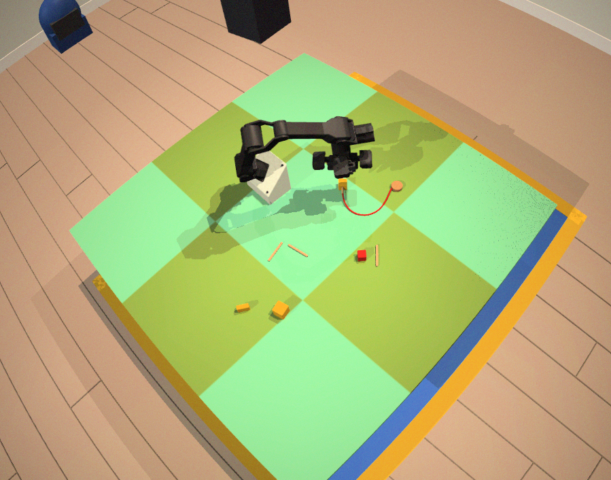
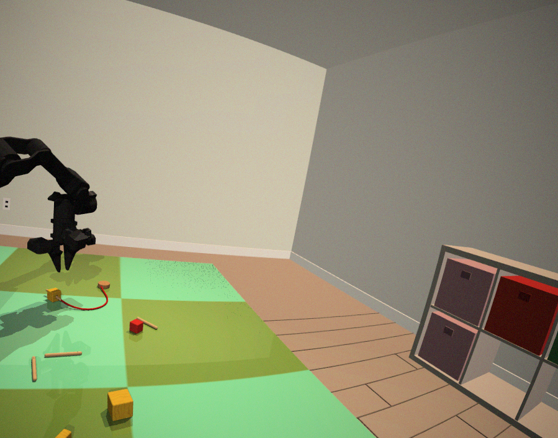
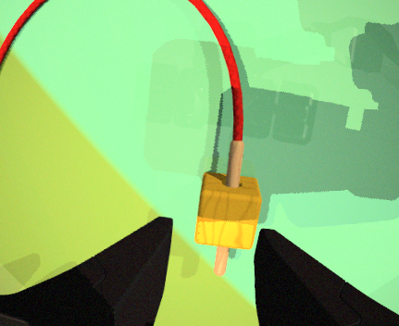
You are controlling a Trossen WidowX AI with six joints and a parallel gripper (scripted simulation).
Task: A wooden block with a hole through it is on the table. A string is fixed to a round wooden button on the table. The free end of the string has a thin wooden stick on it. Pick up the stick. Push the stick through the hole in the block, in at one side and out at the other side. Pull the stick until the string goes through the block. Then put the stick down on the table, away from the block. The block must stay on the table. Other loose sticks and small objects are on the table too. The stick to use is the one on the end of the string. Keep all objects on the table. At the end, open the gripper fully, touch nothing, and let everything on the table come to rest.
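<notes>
The wooden block stands on the table. The stick lies through its hole: the end with the string sticks out on one side, and a short bare tip shows on the other side in the wrist view. The red string curves from the stick to the round button, outside the block. My gripper is partly open and empty, above the block, with its fingertips spread to either side of it in the wrist view.
Loose sticks lie in front of the arm. Another stick lies beside a red cube. An orange cube and a small orange piece are farther off.
</notes>
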